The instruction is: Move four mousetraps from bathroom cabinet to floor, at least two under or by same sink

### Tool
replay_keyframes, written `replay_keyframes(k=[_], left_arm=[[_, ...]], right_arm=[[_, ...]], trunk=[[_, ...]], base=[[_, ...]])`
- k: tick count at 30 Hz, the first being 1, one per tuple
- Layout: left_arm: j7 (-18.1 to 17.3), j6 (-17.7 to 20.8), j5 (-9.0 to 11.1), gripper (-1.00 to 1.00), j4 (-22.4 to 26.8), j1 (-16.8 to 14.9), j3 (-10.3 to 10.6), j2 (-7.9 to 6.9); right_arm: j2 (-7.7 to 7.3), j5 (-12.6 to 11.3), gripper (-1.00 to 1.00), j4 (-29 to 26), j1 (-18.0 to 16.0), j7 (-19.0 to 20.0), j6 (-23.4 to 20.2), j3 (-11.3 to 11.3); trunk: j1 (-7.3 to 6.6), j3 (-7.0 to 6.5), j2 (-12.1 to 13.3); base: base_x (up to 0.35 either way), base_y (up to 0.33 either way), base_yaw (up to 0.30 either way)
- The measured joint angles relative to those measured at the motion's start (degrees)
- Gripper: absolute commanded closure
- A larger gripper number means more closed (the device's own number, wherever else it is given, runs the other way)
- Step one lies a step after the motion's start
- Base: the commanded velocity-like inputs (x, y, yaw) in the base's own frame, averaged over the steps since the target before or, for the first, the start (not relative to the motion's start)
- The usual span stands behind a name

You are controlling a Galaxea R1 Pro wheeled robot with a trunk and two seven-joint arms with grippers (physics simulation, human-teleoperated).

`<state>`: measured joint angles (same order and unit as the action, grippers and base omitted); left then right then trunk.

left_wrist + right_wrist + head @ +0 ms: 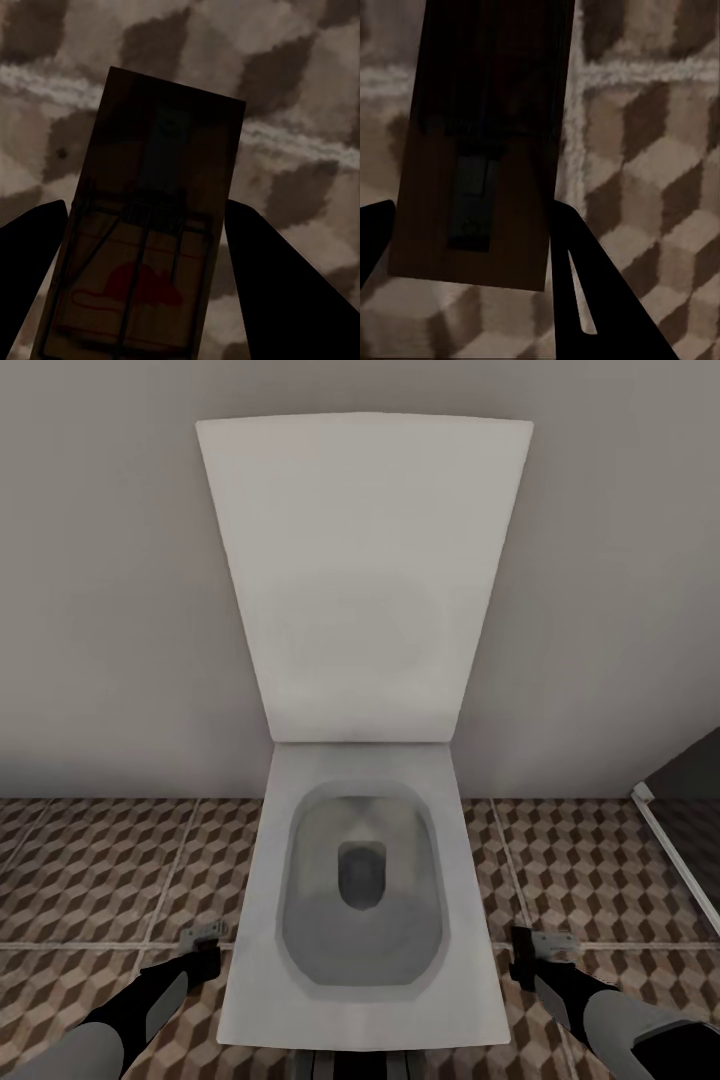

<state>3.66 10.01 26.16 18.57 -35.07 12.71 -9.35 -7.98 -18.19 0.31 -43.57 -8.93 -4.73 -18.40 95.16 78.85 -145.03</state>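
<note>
Brown wood sits between each arm's fingers: the left gripper (142, 277) is closed on one trap (146, 232), and the right gripper (472, 247) squeezes another trap (484, 142), both held just above the floor (90, 870), probably for carrying. Past them stands a toilet (365, 780), lid up.

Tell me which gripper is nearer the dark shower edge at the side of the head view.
Right. The right gripper hangs beside the toilet on the side where the shower edge runs; the left gripper is across the toilet bowl, farther away.
</note>
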Motion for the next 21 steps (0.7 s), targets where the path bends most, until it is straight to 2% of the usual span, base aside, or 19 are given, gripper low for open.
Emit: replay_keyframes(k=[9, 18, 21], left_arm=[[0.00, 0.00, -0.01, 1.00, 0.00, 0.00, 0.01, 0.00], [0.00, 0.00, 0.01, 1.00, 0.01, 0.00, 0.00, 0.00], [0.00, 0.00, 0.01, 1.00, 0.03, 0.00, 0.00, 0.00]], right_arm=[[0.13, 2.05, 1.00, 0.15, 1.15, -0.01, 2.91, -0.01], [0.15, 2.42, 1.00, 0.18, 1.24, 1.11, 2.86, 0.00], [0.15, 2.45, 1.00, 0.18, 1.24, 1.44, 2.87, -0.01]], trunk=[[0.00, 0.00, 0.00], [0.23, 1.99, -0.12], [0.23, 1.99, -0.12]], base=[[0.000, 0.000, 0.000], [0.000, 0.000, 0.000], [0.000, 0.000, 0.000]])
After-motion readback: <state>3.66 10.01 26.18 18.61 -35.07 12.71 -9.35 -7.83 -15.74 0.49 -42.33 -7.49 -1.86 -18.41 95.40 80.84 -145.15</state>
